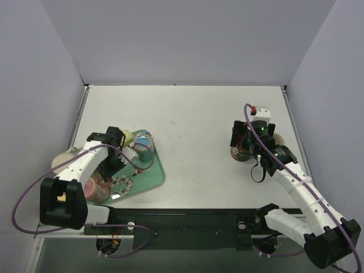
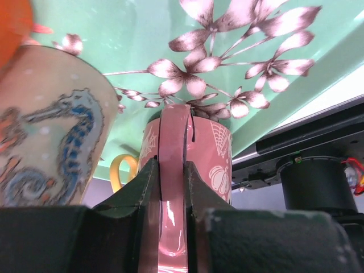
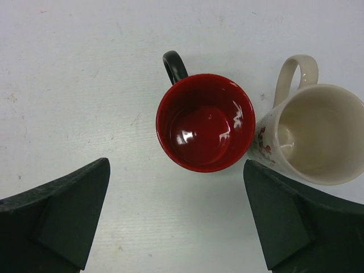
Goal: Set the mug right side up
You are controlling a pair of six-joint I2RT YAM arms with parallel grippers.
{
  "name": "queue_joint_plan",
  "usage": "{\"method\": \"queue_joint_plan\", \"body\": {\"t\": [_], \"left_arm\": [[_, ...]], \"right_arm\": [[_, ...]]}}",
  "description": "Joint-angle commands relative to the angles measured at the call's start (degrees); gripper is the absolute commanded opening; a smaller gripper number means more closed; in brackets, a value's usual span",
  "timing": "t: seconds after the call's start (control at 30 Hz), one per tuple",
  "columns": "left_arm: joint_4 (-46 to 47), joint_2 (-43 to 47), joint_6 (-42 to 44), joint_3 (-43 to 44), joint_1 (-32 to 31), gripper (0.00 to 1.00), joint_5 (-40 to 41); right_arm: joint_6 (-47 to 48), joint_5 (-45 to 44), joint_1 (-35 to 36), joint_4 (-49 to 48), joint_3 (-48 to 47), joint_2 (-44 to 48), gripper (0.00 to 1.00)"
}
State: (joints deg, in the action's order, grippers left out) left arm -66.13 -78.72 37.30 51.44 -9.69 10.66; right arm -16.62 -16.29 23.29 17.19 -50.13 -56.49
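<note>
**Gripping the pink mug (image 2: 213, 156) by its handle (image 2: 173, 142)**

On the green tray (image 1: 153, 173), the left gripper (image 2: 170, 173) pinches the mug's handle tight. Next it probably has to lift and roll the mug over. The right gripper (image 3: 176, 165) hangs wide open above a red mug (image 3: 205, 122). The pink mug's rim is hidden.

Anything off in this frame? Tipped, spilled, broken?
Only the pink mug. The left fingers pinch its handle at the tray's near corner, and it seems tipped rather than standing flat. The red mug and cream mug stand mouth up. No spills or damage visible.
</note>
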Motion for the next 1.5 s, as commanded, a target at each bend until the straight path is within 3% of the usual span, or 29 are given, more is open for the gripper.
{"method": "queue_joint_plan", "body": {"t": [0.0, 0.3, 0.43, 0.5, 0.57, 0.77, 1.03, 1.13, 1.2, 1.27, 1.3, 1.37, 1.47], "left_arm": [[-0.76, 9.52, -0.47, 6.47, 0.03, 0.00, -4.06], [-4.80, 11.48, -4.77, 13.24, 0.20, 0.00, -5.28], [-5.06, 13.94, -7.50, 19.21, 0.20, 0.00, -10.64], [-5.06, 14.29, -8.38, 22.81, 0.20, 0.00, -13.18], [-4.89, 14.90, -9.00, 23.88, 0.11, 0.00, -16.00], [-2.60, 18.50, -11.90, 26.07, -0.06, 0.00, -22.86], [-2.51, 19.66, -15.24, 34.34, -0.50, 0.00, -34.20], [-1.12, 19.92, -15.41, 34.26, -0.59, 0.00, -36.14], [-0.32, 19.92, -15.68, 34.34, -0.68, 0.00, -37.28], [1.25, 20.01, -16.64, 34.43, -0.68, 0.00, -38.07], [1.61, 19.92, -17.34, 34.43, -0.68, 0.00, -38.16], [3.46, 20.01, -18.48, 34.52, -0.59, 0.00, -38.08], [5.04, 19.75, -18.84, 34.52, -0.50, 0.00, -36.76]], "right_arm": [[-1.22, 2.22, 0.18, -0.14, -0.67, 0.68, 0.97], [-1.31, 9.60, 10.10, -2.06, -4.01, 0.68, 0.96], [-2.62, 20.58, 15.46, -11.46, -2.52, 1.47, 0.95], [-5.08, 31.54, 17.57, -19.62, -1.12, 0.77, 0.95], [-9.03, 36.21, 19.94, -29.55, 0.03, -1.33, 0.95], [-17.28, 43.96, 30.31, -46.36, -6.81, -17.50, 0.95], [-25.11, 47.75, 32.34, -57.34, -17.27, -36.30, 0.97], [-28.72, 49.86, 32.78, -62.79, -19.83, -39.57, 0.94], [-30.22, 50.74, 33.31, -64.74, -20.80, -41.33, 0.84], [-31.71, 52.06, 33.84, -65.88, -22.11, -43.00, 0.62], [-32.50, 52.59, 33.93, -67.27, -22.64, -43.87, 0.37], [-35.23, 54.08, 33.93, -69.73, -22.56, -44.67, 0.01], [-35.50, 54.70, 32.97, -70.63, -19.75, -42.75, 0.00]]}}
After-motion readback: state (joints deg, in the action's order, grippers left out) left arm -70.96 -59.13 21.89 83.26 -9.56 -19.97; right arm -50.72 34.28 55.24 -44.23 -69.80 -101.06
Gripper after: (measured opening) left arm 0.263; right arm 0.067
